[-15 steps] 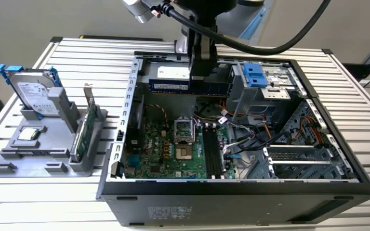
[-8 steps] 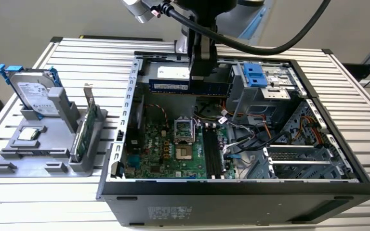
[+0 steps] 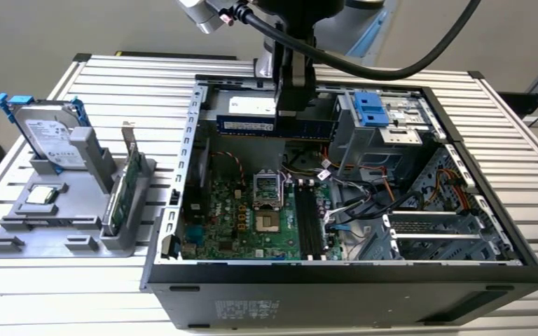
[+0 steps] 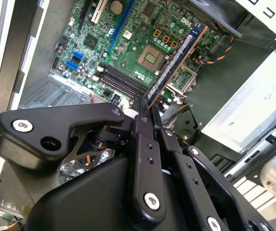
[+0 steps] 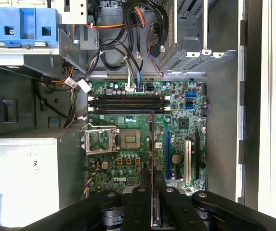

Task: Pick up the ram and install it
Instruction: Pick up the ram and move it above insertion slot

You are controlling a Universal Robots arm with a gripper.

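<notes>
Exterior view: the gripper is clamped on the ram, holding it level above the open PC case. Second wrist view: the ram hangs over the motherboard. First wrist view: it's edge-on, sitting crosswise to the memory slots.

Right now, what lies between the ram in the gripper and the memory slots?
Only air, by the second wrist view: the ram, shut in the gripper, hangs over the motherboard, and the memory slots lie uncovered.
</notes>
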